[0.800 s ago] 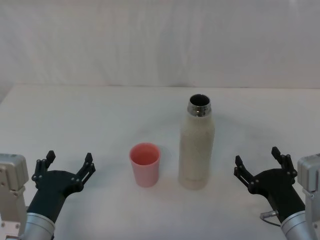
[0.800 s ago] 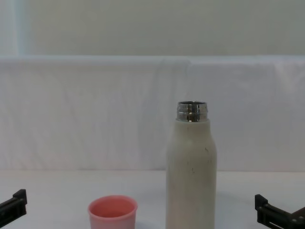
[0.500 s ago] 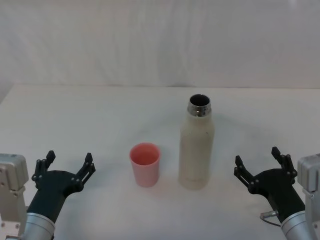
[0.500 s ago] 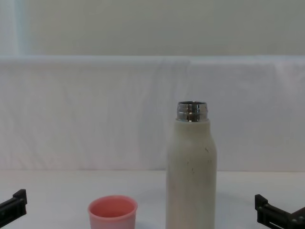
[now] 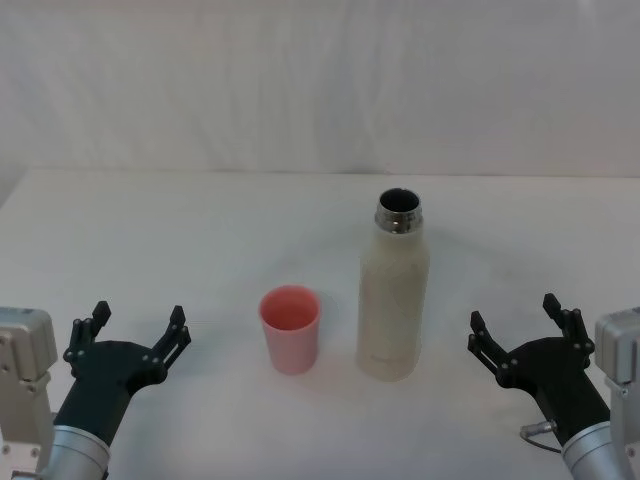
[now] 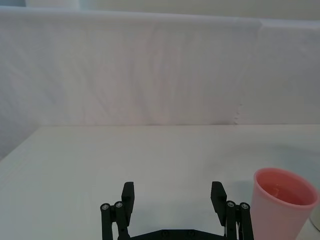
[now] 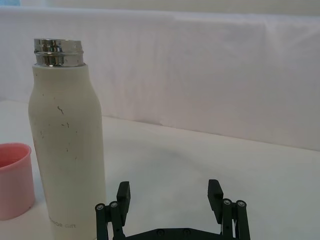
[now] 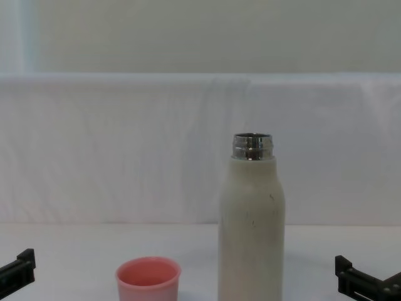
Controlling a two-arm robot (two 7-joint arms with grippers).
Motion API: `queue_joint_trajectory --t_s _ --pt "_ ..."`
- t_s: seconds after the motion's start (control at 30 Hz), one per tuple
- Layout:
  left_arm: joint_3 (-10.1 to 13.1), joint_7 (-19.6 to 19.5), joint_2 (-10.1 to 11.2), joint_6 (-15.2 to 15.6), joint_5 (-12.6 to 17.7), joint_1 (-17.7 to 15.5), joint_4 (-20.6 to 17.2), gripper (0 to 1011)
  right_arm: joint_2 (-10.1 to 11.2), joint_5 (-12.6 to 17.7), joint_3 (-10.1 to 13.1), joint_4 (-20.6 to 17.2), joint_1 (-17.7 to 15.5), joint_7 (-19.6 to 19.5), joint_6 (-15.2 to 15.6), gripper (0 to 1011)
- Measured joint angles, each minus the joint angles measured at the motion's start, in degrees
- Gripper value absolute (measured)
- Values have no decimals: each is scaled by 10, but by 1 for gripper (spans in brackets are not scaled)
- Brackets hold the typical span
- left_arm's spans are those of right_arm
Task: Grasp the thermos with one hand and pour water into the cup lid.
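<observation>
So, going from left: the left gripper hovers low at the near-left corner of the white table, fingers spread wide, nothing between them. Compared w/ the pics from a moment ago it has not moved at all. From its wrist cam the two fingertips frame bare tabletop, and the cup lid sits off to one side, well apart from them.

Next is the cup lid, pink, upright, approx. in the table's middle, mouth up. Inside looks empty, but I cannot say for sure. Just beside it on the right stands the thermos, upright, cap off, steel neck open. The two are close but not touching.

Then the right gripper, at the near-right, also released and empty, same place as before. It is near the thermos but clearly apart.

Nothing has changed btw. these frames, so I judge the task is not started yet: no grasp, no pour. The right gripper seems better placed for taking the thermos body.
</observation>
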Motion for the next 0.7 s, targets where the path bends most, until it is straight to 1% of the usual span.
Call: queue_joint_trajectory --t_s 0.57,0.7 --pt "0 0 0 0 0 0 0 1001 0 0 0 0 0 0 0 1000" --pt "0 0 0 0 0 0 0 1001 -2 -2 5 -6 -4 8 1 1000"
